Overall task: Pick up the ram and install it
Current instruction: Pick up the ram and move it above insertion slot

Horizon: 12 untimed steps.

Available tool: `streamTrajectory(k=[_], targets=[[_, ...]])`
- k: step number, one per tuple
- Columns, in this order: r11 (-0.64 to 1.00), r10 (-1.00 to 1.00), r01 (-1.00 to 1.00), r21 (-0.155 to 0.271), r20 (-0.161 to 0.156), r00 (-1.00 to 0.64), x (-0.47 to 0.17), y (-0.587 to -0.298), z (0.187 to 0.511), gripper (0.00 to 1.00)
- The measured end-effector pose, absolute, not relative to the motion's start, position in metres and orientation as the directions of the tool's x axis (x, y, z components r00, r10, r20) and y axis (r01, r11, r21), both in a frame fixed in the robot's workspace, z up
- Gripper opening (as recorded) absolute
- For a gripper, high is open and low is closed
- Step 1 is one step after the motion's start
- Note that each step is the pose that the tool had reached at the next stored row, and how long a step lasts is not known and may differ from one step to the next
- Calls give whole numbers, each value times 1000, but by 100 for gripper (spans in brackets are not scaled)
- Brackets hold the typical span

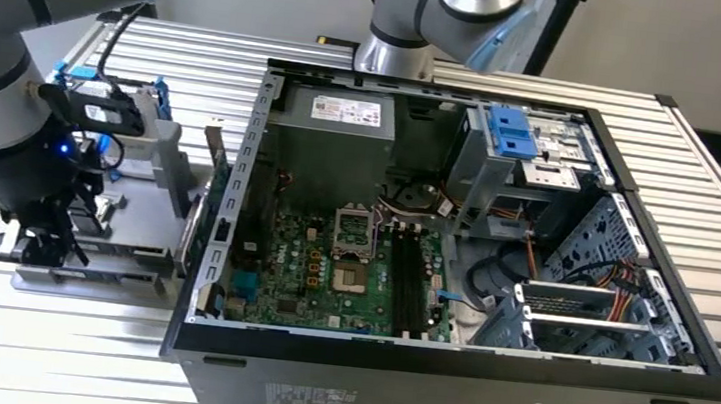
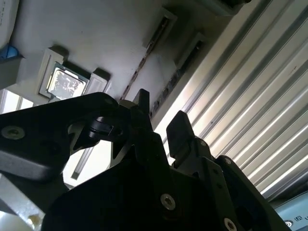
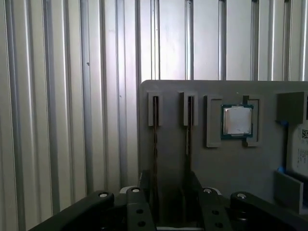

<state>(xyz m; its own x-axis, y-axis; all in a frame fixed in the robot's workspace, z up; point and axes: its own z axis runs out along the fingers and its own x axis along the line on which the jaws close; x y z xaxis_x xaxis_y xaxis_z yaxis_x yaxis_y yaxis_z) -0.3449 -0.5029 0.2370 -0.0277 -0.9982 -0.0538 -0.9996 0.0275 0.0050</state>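
1. One end effector (image 3: pixel 169 182) hangs over a grey holder tray (image 3: pixel 226 183) that lies on the slatted metal worktop (image 3: pixel 57 120). In the exterior view the end effector (image 1: pixel 41 247) is well off to the exterior view's left of the open computer case (image 1: pixel 450 377).
2. Its two fingers (image 2: pixel 179 127) are parted with a clear gap between them, and they have hold of nothing.
3. Two ram sticks stand on edge in two parallel slots of the tray, directly ahead of the fingertips.
4. The outer ram stick (image 3: pixel 155 144) is the one nearer the bare worktop. In both wrist views it runs into the gap between the fingers (the second wrist view shows it (image 2: pixel 182 70) heading the same way). Whether either finger touches it, I cannot tell.
5. The inner ram stick (image 3: pixel 189 130) sits just beside the outer one. Its near end passes behind one finger, and it appears likewise in the second wrist view (image 2: pixel 144 60).
6. One square silver processor chip (image 3: pixel 237 120) lies flat in its own recess of the tray. It is beyond the inner ram stick and farther from the fingers than either stick.
7. In the case, well apart from the end effector, one green motherboard (image 1: pixel 312 282) lies face up. Its long black memory slots (image 1: pixel 412 283) are side by side (their number is too fine to count).
8. One processor socket (image 1: pixel 355 230) sits just beside those slots.
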Motion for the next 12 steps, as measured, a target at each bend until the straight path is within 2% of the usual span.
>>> streamTrajectory(k=[12], targets=[[30,-998,-1000,5,-53,-30,-345,-505,215,100]])
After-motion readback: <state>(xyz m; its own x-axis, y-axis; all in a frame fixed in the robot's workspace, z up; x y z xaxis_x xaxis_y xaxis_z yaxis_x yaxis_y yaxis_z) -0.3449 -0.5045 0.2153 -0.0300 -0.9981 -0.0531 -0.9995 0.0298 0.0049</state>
